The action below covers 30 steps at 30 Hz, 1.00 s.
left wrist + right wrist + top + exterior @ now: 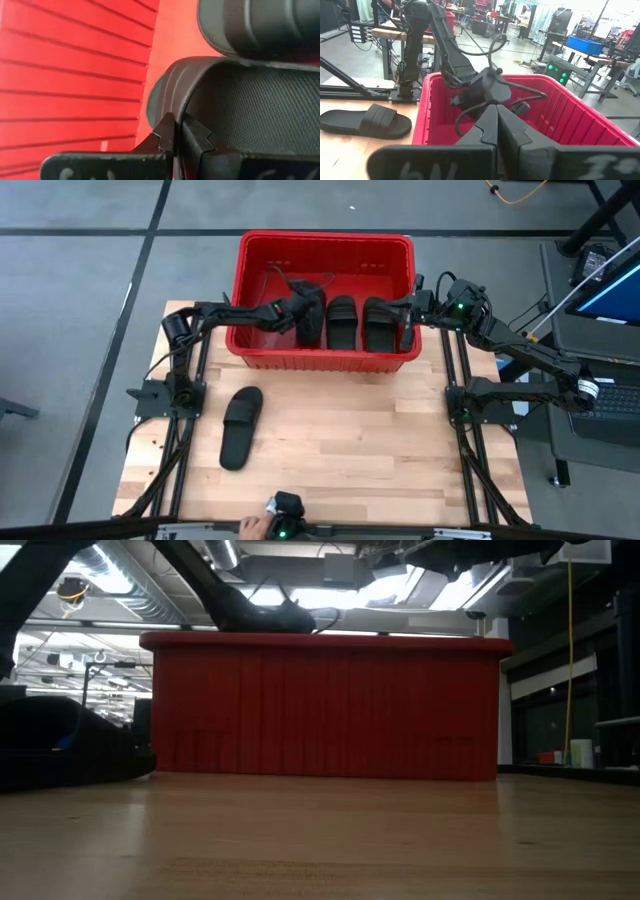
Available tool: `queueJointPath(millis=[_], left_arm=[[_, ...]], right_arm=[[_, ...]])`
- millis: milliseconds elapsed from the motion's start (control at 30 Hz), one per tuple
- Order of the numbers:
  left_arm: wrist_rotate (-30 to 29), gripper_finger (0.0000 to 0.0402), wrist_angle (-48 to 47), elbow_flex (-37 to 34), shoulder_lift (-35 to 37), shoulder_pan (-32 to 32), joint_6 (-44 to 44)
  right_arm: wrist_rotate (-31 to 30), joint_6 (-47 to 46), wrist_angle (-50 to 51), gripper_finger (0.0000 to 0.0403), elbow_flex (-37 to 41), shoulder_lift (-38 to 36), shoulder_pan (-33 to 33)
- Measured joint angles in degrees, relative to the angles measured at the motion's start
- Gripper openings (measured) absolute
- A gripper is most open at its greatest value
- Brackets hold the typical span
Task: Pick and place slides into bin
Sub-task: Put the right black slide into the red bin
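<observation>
Left wrist view: left hand pinched shut on a slide inside the bin.

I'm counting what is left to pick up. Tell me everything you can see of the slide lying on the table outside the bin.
The slide on the table is an all-black, matte, rubbery-looking open-toed sandal with one wide strap across it. It lies flat on its sole, strap up, on the light wooden table, on the left arm's side, in front of the red bin and apart from it. It sits slightly slanted to the table's edges. Nothing touches it but the tabletop. The right wrist view shows it side-on, its strap arching above the footbed.
</observation>
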State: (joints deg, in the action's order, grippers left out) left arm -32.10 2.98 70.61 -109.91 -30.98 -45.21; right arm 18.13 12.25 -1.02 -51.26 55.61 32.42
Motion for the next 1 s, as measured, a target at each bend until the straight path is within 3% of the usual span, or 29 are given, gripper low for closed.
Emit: queueJointPath(millis=[633, 1000], left_arm=[[-2.09, 0.0006, -0.02, 0.02, -0.89, 0.24, 0.94], [2.01, 0.0036, -0.15, 0.02, -0.89, 0.06, 4.44]], right_arm=[[-0.46, -0.17, 0.00, 0.0006, 0.00, 0.00, 0.04], [-0.46, -0.20, 0.00, 0.0006, 0.00, 0.00, 0.04]])
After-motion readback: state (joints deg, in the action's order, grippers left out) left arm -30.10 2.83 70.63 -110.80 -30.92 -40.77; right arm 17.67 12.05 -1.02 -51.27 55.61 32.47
